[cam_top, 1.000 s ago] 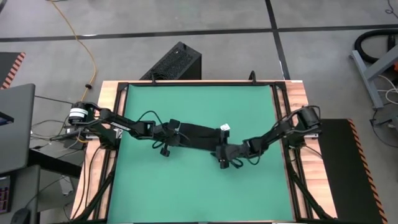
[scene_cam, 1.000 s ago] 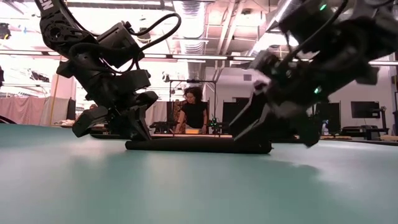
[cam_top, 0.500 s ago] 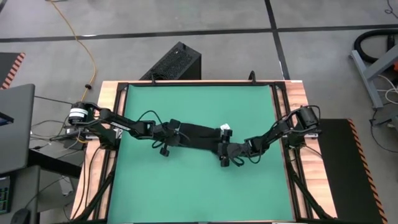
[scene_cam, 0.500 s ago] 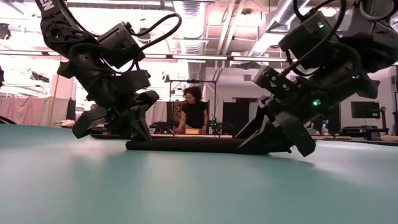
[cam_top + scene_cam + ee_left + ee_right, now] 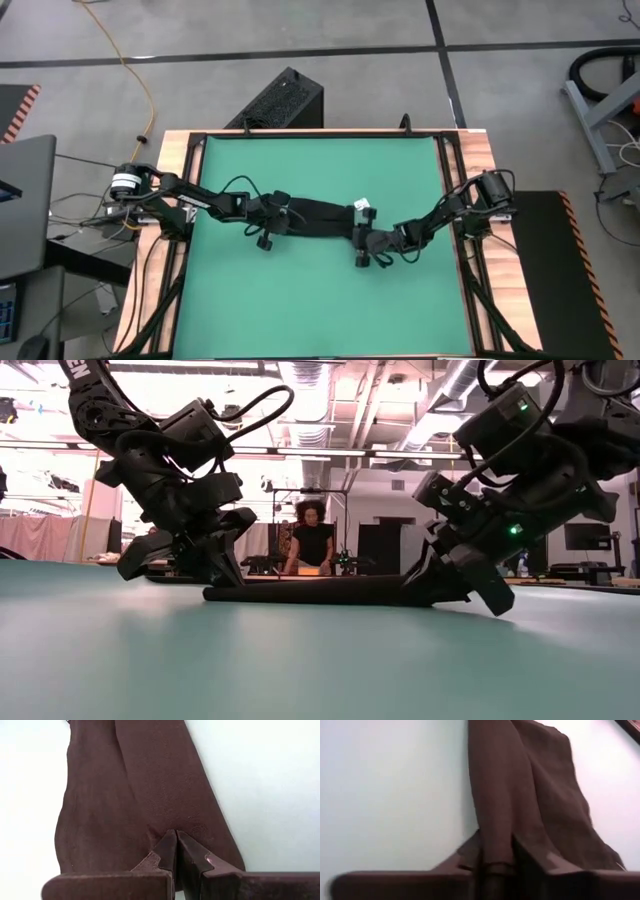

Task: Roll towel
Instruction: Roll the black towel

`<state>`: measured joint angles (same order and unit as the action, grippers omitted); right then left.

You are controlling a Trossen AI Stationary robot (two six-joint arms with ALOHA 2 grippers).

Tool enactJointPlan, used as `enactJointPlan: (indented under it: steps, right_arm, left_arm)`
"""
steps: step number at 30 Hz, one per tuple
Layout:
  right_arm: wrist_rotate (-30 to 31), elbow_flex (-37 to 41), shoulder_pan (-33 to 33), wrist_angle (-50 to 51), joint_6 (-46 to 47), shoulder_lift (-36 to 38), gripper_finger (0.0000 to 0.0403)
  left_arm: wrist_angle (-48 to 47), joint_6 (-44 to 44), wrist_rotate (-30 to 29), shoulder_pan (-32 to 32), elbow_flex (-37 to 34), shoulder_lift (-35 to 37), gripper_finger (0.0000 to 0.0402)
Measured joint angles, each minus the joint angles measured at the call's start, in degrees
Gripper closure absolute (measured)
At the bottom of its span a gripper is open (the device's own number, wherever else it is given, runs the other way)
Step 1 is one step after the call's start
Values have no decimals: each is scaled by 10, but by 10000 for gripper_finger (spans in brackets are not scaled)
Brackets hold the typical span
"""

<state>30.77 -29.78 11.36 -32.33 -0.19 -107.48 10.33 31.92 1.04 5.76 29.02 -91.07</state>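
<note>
The black towel (image 5: 318,214) lies as a long narrow strip across the middle of the green mat (image 5: 320,300), with its white tag (image 5: 362,206) at its right end. In the low view the towel (image 5: 310,593) lies flat on the mat. My left gripper (image 5: 274,217) is shut at the strip's left end and slants down onto it. My right gripper (image 5: 362,242) is at the right end, closed around a rolled fold of the cloth. My left gripper has its shut fingertips (image 5: 172,845) on the towel's left end (image 5: 150,827), slanting down from the table's left. A small pucker of cloth rises at the tips. The towel lies on the mat. My right gripper has the rolled near edge (image 5: 492,820) of the towel's right end between its two fingers (image 5: 470,852). It comes slanting down from the table's right, in line with the strip. The fold lies on the mat.
The mat covers the table inside a wooden frame (image 5: 480,190). A black box (image 5: 285,98) stands on the floor beyond the far edge. A person (image 5: 312,540) sits far behind the table. Bare mat lies on the near and far sides of the towel.
My right gripper has come down onto the towel's right end and has closed its fingers around the rolled fold. The towel has stayed flat on the mat.
</note>
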Motion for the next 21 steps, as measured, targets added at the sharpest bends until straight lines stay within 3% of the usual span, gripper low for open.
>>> enactJointPlan:
  steps: [5,9,16,21]
  right_arm:
    - [15,1,13,0,17,0,376]
    - [3,1,27,10,44,14,376]
    - [-87,4,25,67,130,98,376]
    - [-154,5,-12,132,229,156,376]
  left_arm:
    - [0,-9,4,0,0,0,401]
    - [0,-18,17,0,0,0,401]
    - [3,-40,54,0,0,0,401]
    - [3,-70,114,-1,0,-1,401]
